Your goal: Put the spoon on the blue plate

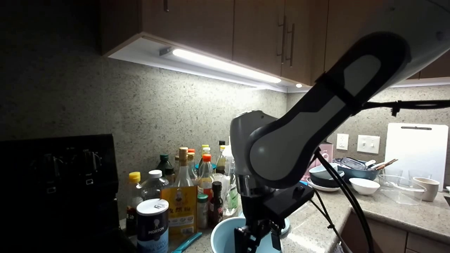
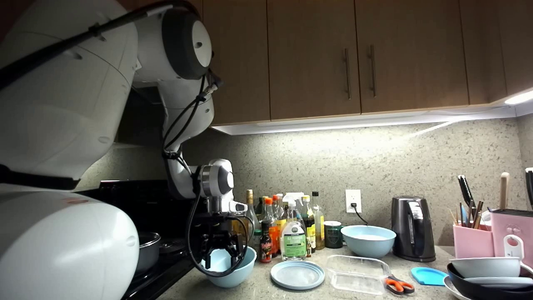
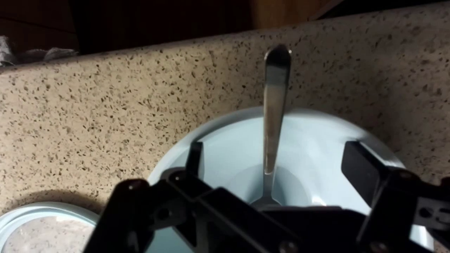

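Note:
The metal spoon [image 3: 275, 116] stands in a light blue bowl [image 3: 316, 147], its handle leaning out over the rim toward the counter's edge. Most of its head is hidden behind the gripper. I cannot make out the spoon in the exterior views. The bowl shows in both exterior views [image 1: 223, 233] [image 2: 235, 276]. My gripper [image 3: 277, 163] is open at the bowl, its fingers on either side of the handle, apart from it; it also shows in both exterior views [image 1: 258, 240] [image 2: 222, 251]. The pale blue plate [image 2: 297, 275] lies beside the bowl, its rim at lower left in the wrist view [image 3: 38, 208].
Bottles and a spray bottle [image 2: 294, 239] stand behind the bowl and plate. A clear plastic container [image 2: 358, 281] and orange scissors [image 2: 399, 286] lie beyond the plate. A second light blue bowl [image 2: 369, 241] is at the back. A salt can [image 1: 152, 225] stands near the stove.

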Available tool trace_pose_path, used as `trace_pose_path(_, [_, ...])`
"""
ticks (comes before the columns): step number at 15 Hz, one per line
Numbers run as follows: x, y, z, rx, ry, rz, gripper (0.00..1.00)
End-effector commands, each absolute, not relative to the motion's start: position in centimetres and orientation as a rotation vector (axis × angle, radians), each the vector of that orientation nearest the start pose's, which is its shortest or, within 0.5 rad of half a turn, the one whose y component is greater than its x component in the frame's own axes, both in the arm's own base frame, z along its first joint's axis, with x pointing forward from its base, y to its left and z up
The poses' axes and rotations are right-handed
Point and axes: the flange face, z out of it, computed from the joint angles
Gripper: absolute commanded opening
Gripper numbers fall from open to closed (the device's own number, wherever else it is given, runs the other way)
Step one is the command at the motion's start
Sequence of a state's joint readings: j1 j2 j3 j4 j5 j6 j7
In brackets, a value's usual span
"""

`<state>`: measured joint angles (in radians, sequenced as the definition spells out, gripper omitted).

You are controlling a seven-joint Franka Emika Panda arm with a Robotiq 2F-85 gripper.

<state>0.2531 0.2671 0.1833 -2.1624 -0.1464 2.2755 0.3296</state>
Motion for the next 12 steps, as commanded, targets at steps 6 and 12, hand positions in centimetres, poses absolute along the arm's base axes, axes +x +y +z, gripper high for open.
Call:
trace_pose_path(6, [51.5,22.6,27.8,-3.184,-0.258,0.133,0.92])
trace_pose_path(12, [53.3,21.8,26.1,-3.175,-0.212,0.196,1.0])
